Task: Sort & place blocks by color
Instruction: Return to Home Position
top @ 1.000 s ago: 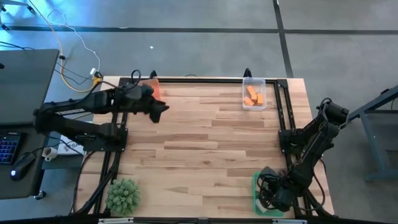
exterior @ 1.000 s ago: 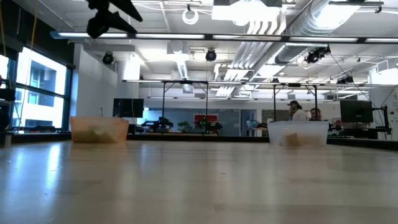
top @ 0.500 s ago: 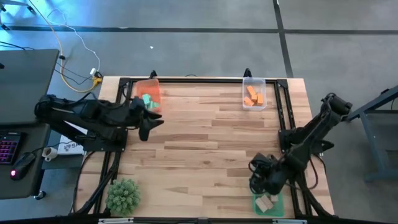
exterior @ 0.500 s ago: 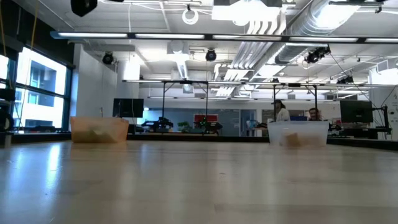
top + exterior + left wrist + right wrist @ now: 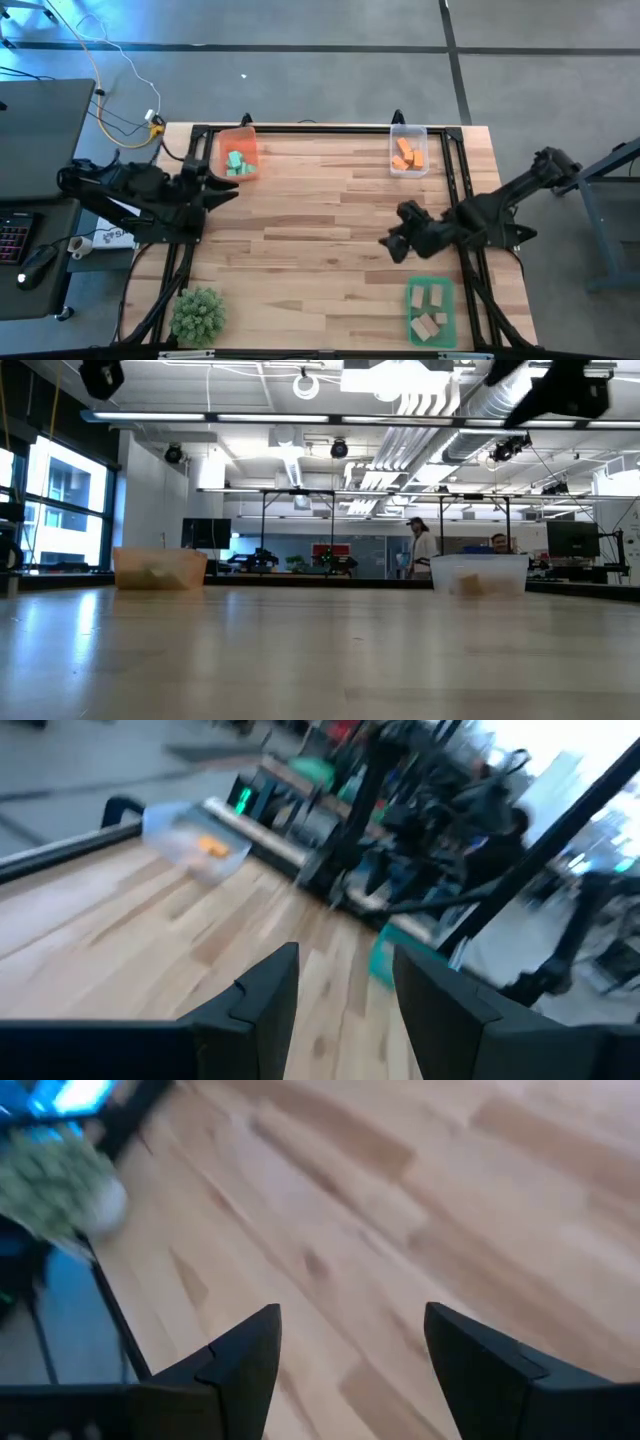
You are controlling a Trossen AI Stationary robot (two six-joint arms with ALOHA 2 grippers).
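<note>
Here, the wooden table [image 5: 330, 220] showed no loose block on its boards in the high view, which suggested that the sorting itself was complete. The left arm [image 5: 130, 190] was held high along the table's left edge. The right arm [image 5: 500, 210] reached in from the right edge toward the middle. Neither stood over a tray, a posture that fitted a return to rest better than another pick. Three trays sat at the margins, probably to leave the centre free for work. The orange tray [image 5: 240, 132] and the clear tray [image 5: 408, 129] were at the left and right ends of the edge far from the low camera, and the green tray [image 5: 410, 300] was at the near right corner. A spiky plant [image 5: 197, 312] filled the near left corner and took no part. The left gripper [image 5: 228, 192] hung near the orange tray, and the right gripper [image 5: 392, 245] hung between the clear and green trays. In the low view both appeared high above the boards. Each wrist view showed its two dark fingers spread well apart with nothing held between them, so both hands were empty, as suits arms with nothing left to carry. Smallest were the blocks, each colour gathered in one container: the teal-green blocks [image 5: 237, 163] in the orange tray, the orange blocks [image 5: 406, 155] in the clear tray, and the tan blocks [image 5: 430, 315] in the green tray.
</note>
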